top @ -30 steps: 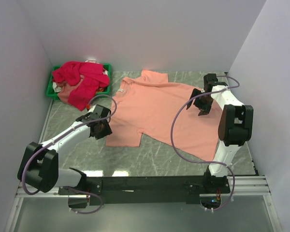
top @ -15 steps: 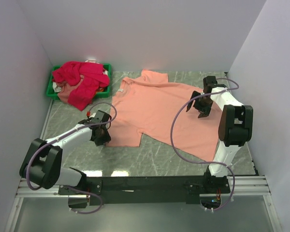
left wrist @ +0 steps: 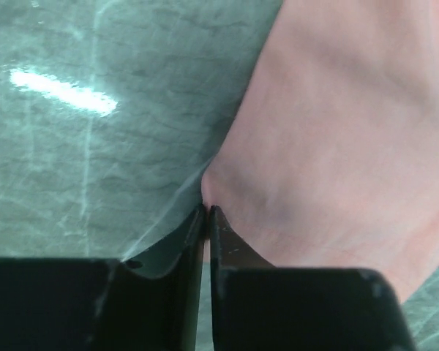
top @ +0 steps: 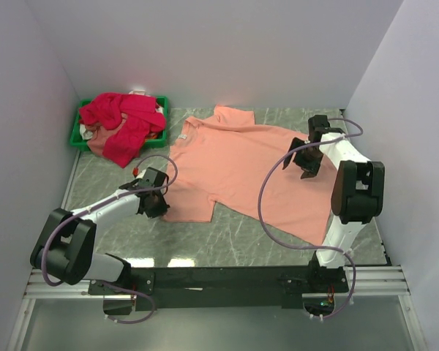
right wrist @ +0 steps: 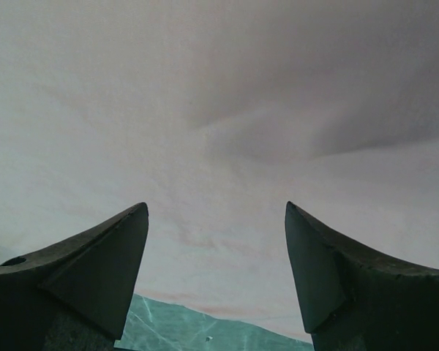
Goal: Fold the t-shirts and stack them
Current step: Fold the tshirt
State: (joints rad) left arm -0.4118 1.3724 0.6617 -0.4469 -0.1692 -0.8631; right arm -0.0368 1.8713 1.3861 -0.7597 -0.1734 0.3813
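Observation:
A salmon-peach t-shirt lies spread flat in the middle of the table. At its near-left sleeve corner, my left gripper has its jaws pressed together. In the left wrist view the gripper pinches the puckered edge of the shirt at its tips. Over the shirt's right side my right gripper hovers; the right wrist view shows it wide open above the cloth, holding nothing. Crimson-pink t-shirts lie heaped at the back left.
The heap sits in a small green bin and spills over its front edge onto the green marbled tabletop. White walls close in the back and both sides. The arm bases stand on a black rail along the near edge.
My left gripper has come down onto the sleeve corner, and its jaws have closed on the cloth. The right arm has hardly moved.

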